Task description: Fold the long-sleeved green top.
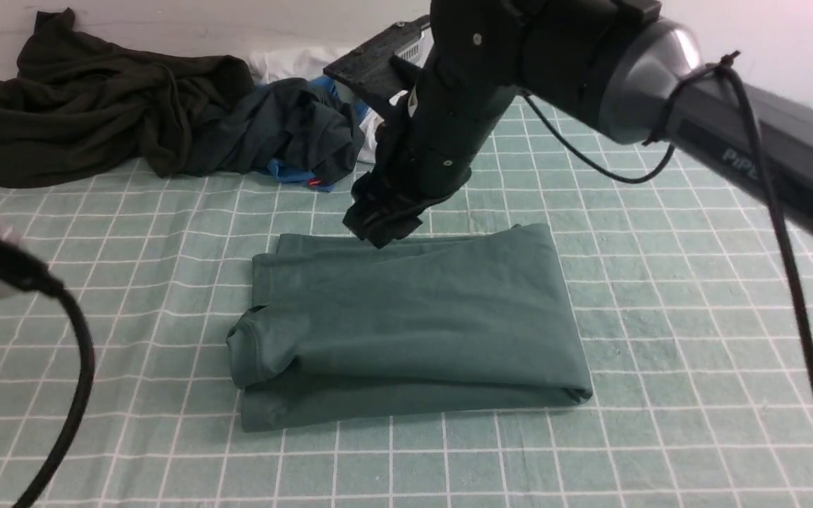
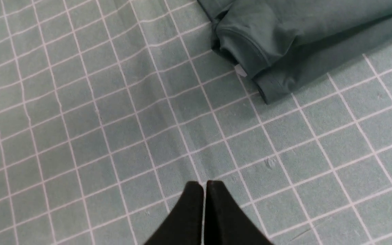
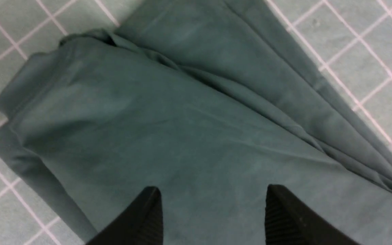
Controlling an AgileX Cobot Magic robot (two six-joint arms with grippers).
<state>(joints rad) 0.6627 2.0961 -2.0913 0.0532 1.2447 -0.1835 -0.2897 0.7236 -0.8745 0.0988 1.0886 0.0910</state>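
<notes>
The green long-sleeved top [image 1: 413, 317] lies folded into a thick rectangle in the middle of the checked cloth, neck end to the left. My right gripper [image 1: 382, 226] hovers over its far edge, open and empty; in the right wrist view [image 3: 211, 194] its jaws stand wide apart above the green fabric [image 3: 189, 112]. My left gripper [image 2: 204, 185] is shut and empty above bare cloth, apart from the top's near left corner [image 2: 271, 51]. In the front view only the left arm's cable and body show at the left edge.
A very dark olive garment [image 1: 89, 106] and a charcoal garment [image 1: 293, 130] with a red tag are heaped at the back left, with blue and white cloth behind. The green checked cloth [image 1: 660, 282] covers the table.
</notes>
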